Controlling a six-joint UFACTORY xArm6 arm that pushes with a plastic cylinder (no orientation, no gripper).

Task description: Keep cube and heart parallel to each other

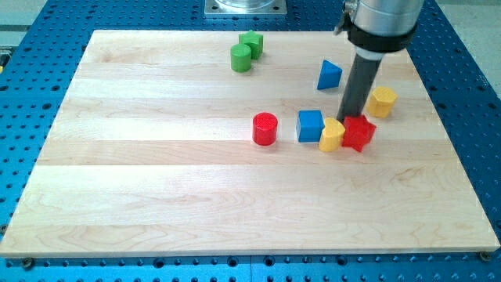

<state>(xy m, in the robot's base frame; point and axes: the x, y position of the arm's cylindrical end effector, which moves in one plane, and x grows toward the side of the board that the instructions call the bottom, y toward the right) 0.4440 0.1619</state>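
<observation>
The blue cube (311, 125) sits right of the board's middle. The yellow heart (332, 135) lies touching its right side. A red star-shaped block (359, 133) touches the heart's right side. My tip (347, 121) is at the lower end of the dark rod, just above the seam between the yellow heart and the red block, right of the blue cube. The three blocks form a row running left to right.
A red cylinder (265, 128) stands left of the cube. A blue triangular block (329, 75) lies above it. A yellow hexagonal block (382, 102) is to the right of the rod. A green cylinder (241, 58) and a green block (252, 42) sit near the top.
</observation>
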